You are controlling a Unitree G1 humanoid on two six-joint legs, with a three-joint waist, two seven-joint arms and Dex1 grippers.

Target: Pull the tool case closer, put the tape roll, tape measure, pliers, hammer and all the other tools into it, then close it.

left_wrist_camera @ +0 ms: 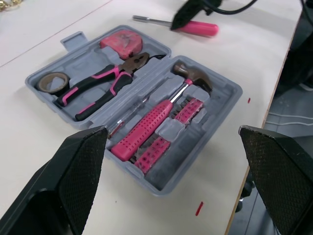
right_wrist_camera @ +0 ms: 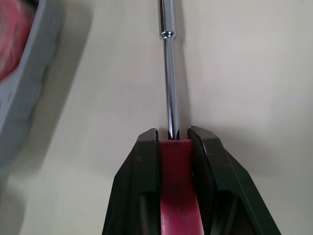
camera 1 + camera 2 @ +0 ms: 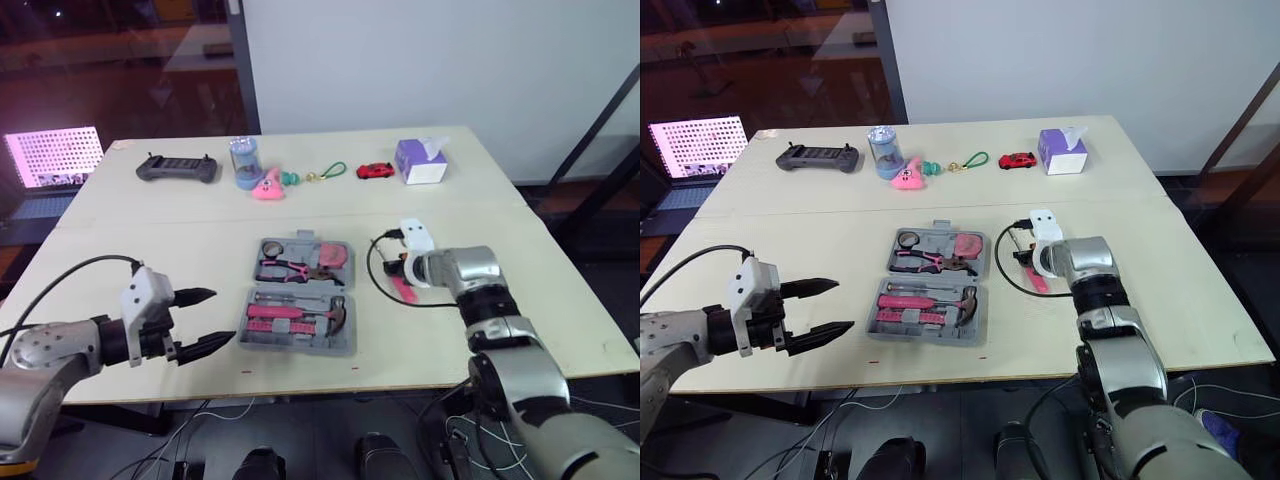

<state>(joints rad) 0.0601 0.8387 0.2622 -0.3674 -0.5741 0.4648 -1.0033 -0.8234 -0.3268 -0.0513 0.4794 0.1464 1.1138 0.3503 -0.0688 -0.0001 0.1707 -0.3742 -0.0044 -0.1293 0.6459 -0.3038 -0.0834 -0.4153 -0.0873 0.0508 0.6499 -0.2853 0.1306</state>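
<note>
Now, tool case (image 3: 290, 344): we see it lying open and flat on the table (image 3: 120, 250), near the front edge, roughly midway between our two arms.
Tape roll (image 1: 53, 82): seated in the case's far half, in the 11 o'clock corner.
Pliers (image 1: 120, 76): pink-and-black handles, lying in the far half between the tape roll and the tape measure.
Tape measure (image 1: 122, 41): pink, in the far half at about 1 o'clock.
Hammer (image 1: 146, 125): in the near half, pink grip toward 9 o'clock, steel head toward 3 o'clock.
Bits (image 1: 188, 110): a pink row in the near half, just beside the hammer on its 6 o'clock side.
Screwdriver (image 2: 169, 88): outside the case, at its 3 o'clock and near its wall; it still rests on the table.
Right end effector (image 2: 172, 134): we have both black fingers clamped on the screwdriver's pink handle, the bare steel shaft reaching out past the fingertips.
Left end effector (image 3: 222, 316): spread wide with nothing between the fingers, hovering at the case's 9 o'clock, tips toward the case but apart from it.
Far row, 12 o'clock from the case and well apart: black game controller (image 3: 177, 169), bluish cup (image 3: 244, 160), pink toy (image 3: 267, 186), green keyring (image 3: 328, 172), red toy car (image 3: 375, 171), purple tissue box (image 3: 420, 161).
</note>
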